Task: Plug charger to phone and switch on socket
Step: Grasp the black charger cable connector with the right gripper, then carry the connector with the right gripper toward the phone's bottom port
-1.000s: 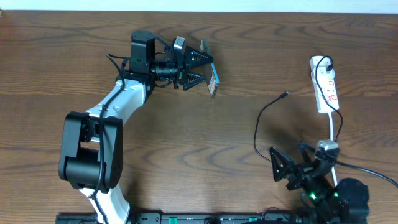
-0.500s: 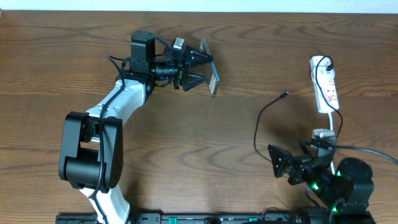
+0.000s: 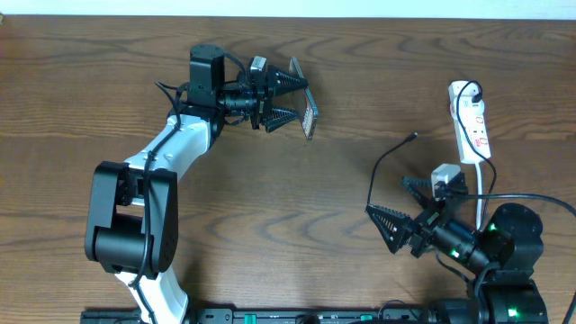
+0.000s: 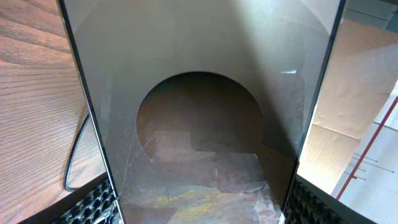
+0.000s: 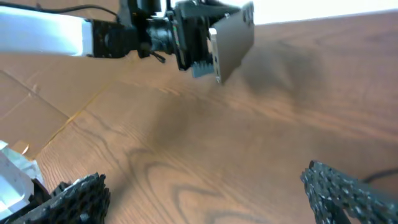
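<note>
**Above the bench: a phone held by its edges, the connector well apart**

From overhead, your left jaws clamp the phone (image 3: 309,111) by its edges, lifted off the bench (image 3: 270,225). A grip that thin could let it twist or drop. Your right jaws gape wide and empty high above the charger (image 3: 373,184) cable, and snagging that loop could tug its plug at the socket (image 3: 471,121).

At the left wrist, the phone (image 4: 199,124) fills the view.

At the right wrist, the spread jaws hold nothing, and the phone (image 5: 233,37) hangs far across.

Dark wood-grain table (image 3: 297,198) — pale wall (image 3: 360,7) behind.
</note>
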`<state>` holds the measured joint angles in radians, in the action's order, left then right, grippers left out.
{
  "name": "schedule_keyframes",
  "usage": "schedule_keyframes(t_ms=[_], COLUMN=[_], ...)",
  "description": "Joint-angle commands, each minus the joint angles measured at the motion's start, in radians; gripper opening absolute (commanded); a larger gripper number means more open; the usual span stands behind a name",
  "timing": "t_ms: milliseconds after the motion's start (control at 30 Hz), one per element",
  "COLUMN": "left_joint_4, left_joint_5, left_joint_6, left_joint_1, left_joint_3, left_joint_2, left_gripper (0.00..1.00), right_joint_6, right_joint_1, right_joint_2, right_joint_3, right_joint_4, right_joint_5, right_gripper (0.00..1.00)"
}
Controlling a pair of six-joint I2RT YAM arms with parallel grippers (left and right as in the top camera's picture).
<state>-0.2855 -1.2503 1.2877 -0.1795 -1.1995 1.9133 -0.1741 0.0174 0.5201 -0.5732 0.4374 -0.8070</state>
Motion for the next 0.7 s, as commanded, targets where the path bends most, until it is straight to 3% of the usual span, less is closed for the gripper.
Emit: schedule_keyframes(t_ms=[0, 300, 667], left_joint_4=[-0.009, -0.009, -0.009], left_joint_5=[-0.020, -0.017, -0.017], left_joint_6=[0.012, 0.012, 0.013], left_joint_1=[0.004, 0.004, 0.004], left_joint_3=[-0.036, -0.036, -0.036], left_joint_2=[-0.019, -0.019, -0.019], left_gripper=[0.54, 0.54, 0.54], right_joint_6=[0.003, -0.077, -0.082], right_joint_1=[0.011, 0.113, 0.433], right_joint_2=[0.034, 0.209, 0.400], right_joint_3=[-0.019, -0.022, -0.176], right_joint_4=[-0.048, -0.271, -0.214], right_joint_5=[-0.034, 0.028, 0.503], right_gripper=[0.99, 0.99, 0.99])
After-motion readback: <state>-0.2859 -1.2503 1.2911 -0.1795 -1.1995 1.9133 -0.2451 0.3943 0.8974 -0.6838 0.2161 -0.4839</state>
